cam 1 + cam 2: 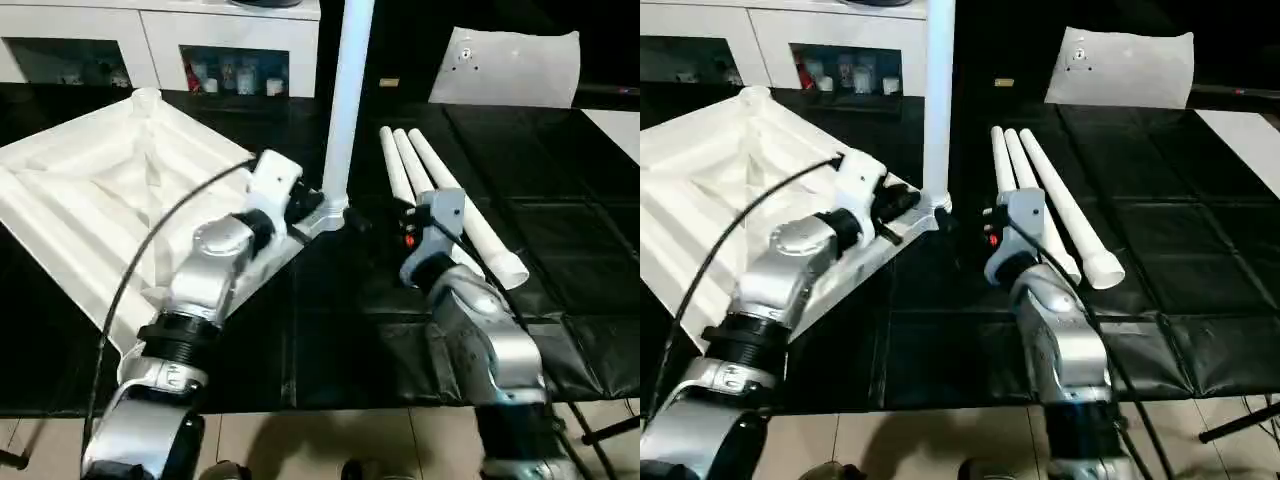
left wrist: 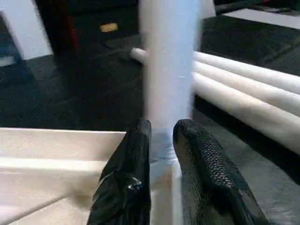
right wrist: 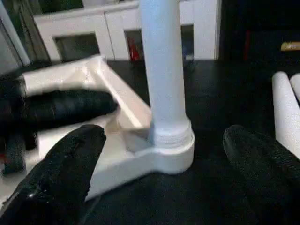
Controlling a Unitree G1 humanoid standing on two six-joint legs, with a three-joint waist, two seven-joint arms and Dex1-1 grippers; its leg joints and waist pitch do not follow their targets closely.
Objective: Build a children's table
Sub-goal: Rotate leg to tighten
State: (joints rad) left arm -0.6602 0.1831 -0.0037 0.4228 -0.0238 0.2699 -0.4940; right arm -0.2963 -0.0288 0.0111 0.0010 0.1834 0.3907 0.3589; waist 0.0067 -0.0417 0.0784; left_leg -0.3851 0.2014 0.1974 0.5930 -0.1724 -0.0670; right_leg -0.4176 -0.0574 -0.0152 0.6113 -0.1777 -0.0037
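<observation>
Standing upright in socket: leg (image 1: 345, 100)

Tabletop (image 1: 90, 190) upside down; one leg (image 1: 345, 100) upright, apparently socketed; three legs (image 1: 440, 195) flat.

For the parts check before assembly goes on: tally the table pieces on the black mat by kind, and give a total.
Table top, lying underside up: 1
Leg standing upright in the corner socket: 1
Loose legs lying side by side on the mat: 3
Total: 5 pieces
</observation>
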